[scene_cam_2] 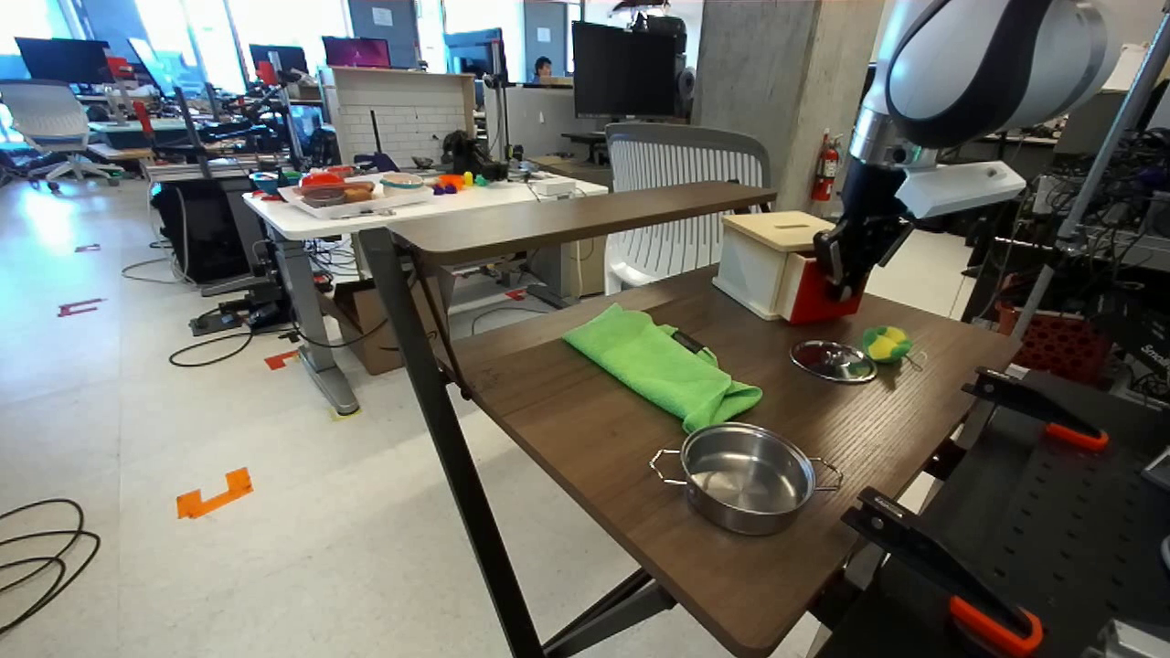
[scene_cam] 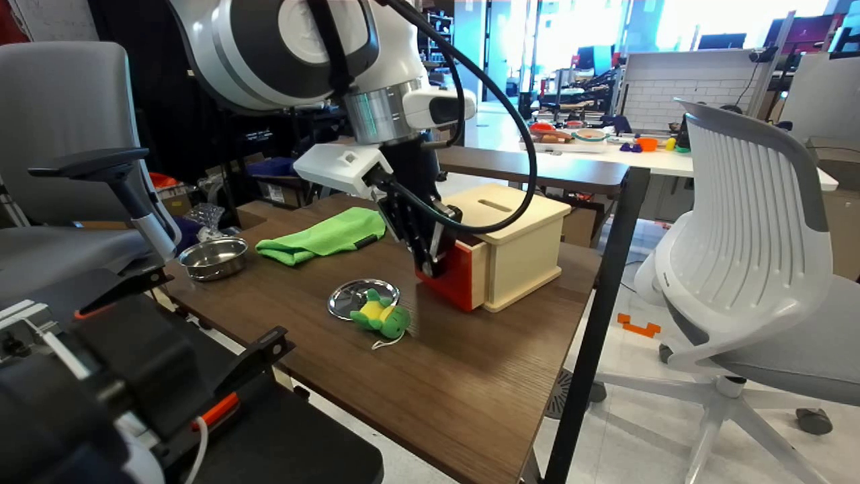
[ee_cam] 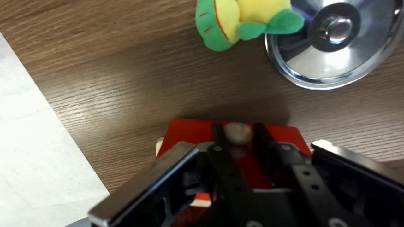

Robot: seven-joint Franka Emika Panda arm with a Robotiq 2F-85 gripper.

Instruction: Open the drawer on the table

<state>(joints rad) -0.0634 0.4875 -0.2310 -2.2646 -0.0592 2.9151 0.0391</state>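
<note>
Drawer (scene_cam: pixel 460 277), red front & pale wood sides, sits in the light-wood box (scene_cam: pixel 527 262) w/ the slot on top. It's pt. way out: a strip of its side shows b/w red front & box body in both exterior views. Claw (ee_cam: pixel 240 135) is narrow, pinched on the drawer's knob (ee_cam: pixel 239 131); wrist view has a finger (ee_cam: pixel 264 138) on each side of it, tho that spot's blurry. Arm (scene_cam: pixel 289 60) hangs above, on the box's drawer side, & in an exterior view its blk cable (scene_cam: pixel 533 158) loops in front of the box top.

Box stands upright on the dk-brown, blk-framed bench (scene_cam: pixel 484 383). Off its drawer side, near: shiny pot lid (scene_cam: pixel 342 300), lying handle up, & just beside it a green/yellow plush (scene_cam: pixel 395 323) w/ a white string. In wrist view a plush limb overlaps the lid rim; can't tell if they touch. Off the box's side wall: green cloth (scene_cam_2: pixel 658 366), folded, w/ a small blk tab (scene_cam_2: pixel 687 341). Past the cloth, well apart from the box: steel pot (scene_cam_2: pixel 745 480), upright, 2 wire handles.

Behind the box, higher up: brown shelf (scene_cam_2: pixel 585 219). Off the box's other side wall, past the bench edge: white-backed chair (scene_cam: pixel 746 202). Beyond the pot, well apart from the box: grey chair (scene_cam: pixel 67 114) w/ a blk armrest. Out past the plush from the box: blk perforated slab (scene_cam_2: pixel 1051 512) w/ orange-tipped clamps (scene_cam_2: pixel 1079 437).
</note>
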